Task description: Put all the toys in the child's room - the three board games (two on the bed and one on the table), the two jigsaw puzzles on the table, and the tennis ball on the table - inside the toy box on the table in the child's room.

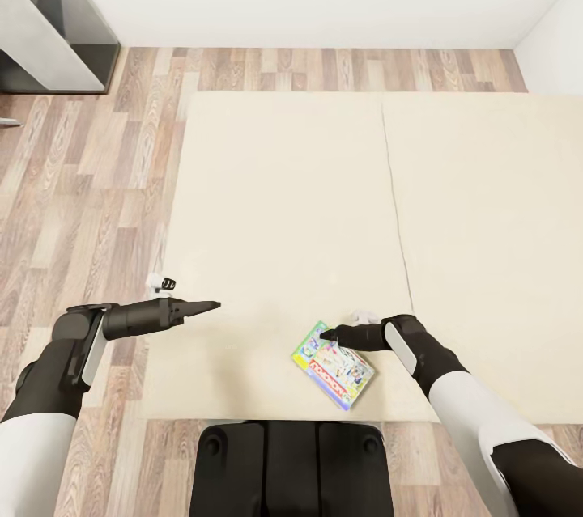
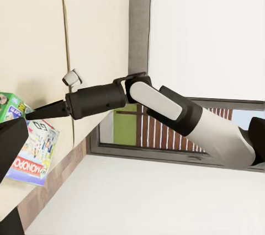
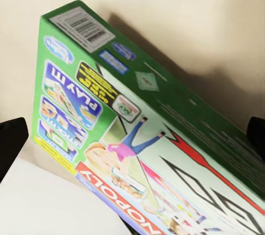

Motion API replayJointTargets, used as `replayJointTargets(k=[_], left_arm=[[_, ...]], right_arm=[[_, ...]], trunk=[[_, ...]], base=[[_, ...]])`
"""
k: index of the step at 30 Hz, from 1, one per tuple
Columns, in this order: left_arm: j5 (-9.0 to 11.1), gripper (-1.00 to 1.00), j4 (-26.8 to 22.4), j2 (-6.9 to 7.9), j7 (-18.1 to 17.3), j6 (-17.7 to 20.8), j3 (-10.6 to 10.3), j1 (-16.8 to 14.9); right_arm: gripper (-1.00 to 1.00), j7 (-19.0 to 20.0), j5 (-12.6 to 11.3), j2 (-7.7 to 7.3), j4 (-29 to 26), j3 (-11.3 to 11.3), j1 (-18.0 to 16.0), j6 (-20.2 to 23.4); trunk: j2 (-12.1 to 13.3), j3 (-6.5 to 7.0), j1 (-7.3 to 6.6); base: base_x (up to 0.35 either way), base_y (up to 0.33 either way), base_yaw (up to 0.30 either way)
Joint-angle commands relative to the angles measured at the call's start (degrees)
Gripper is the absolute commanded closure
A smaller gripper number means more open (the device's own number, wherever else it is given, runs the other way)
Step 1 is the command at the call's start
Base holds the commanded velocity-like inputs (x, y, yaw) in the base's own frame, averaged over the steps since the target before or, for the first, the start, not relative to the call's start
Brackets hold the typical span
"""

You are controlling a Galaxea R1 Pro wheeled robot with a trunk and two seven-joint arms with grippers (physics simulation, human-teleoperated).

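Head view looks down on the bed point(image 1: 308, 201), a wide beige mattress with a seam running near to far right of centre. Wood-plank floor point(image 1: 89, 201) lies left of the bed and beyond it, with a white wall at the far side and a dark grey shelf unit point(image 1: 48, 23) at the far left.

One board game point(image 1: 334, 365) lies on the bed near its near edge, a little right of centre, turned at an angle. Its green edge and bright Monopoly print face up. In the right wrist view the box point(image 3: 143, 135) appears very close, green side with a barcode label, "PLAY" panel and red lettering; it lies flat on the mattress, shadow beside it.

Right end effector point(image 1: 326, 334) is at the far left corner of the box, touching or just beside it. Dark fingers point(image 3: 12, 141) show at both edges of the right wrist view with the box between them, so the jaws are spread around it; cannot tell whether they actually clamp it. In the left wrist view the right arm point(image 2: 165, 105) reaches across the mattress with its tip at the box point(image 2: 30, 147).

Left end effector point(image 1: 206, 307) hangs over the left part of the bed, well apart from the box, fingers spread wide open, holding nothing. Robot base point(image 1: 291, 468) sits at the near edge.
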Motion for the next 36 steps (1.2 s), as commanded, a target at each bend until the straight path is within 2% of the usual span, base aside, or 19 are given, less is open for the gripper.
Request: replayJointTargets(k=[1, 19, 26, 36], left_arm=[[0.0, -1.00, 0.0, 0.02, -0.2, 0.6, 0.0, 0.0], [0.0, -1.00, 0.1, 0.16, -0.2, 0.5, 0.1, 0.0], [0.0, -1.00, 0.1, 1.60, -0.2, 0.5, 0.2, 0.1], [0.0, -1.00, 0.1, 1.89, -0.2, 0.5, 0.3, 0.1]], right_arm=[[-1.00, 0.2, -0.1, -0.06, 0.0, 0.3, 0.0, 0.2], [-1.00, 0.6, -0.2, -1.51, -0.3, -0.1, 0.4, 0.6], [-1.00, 0.4, -0.2, -2.89, -0.7, -0.1, 0.7, 0.3], [-1.00, 0.7, -0.6, -3.27, -0.7, -0.1, 0.8, 1.2]], trunk=[[-0.1, -0.06, 0.04], [-0.1, -0.06, 0.04], [-0.1, -0.06, 0.04], [-0.1, -0.06, 0.04]], base=[[0.000, 0.013, 0.000], [0.000, 0.001, 0.000], [0.000, 0.000, 0.000], [0.000, 0.000, 0.000]])
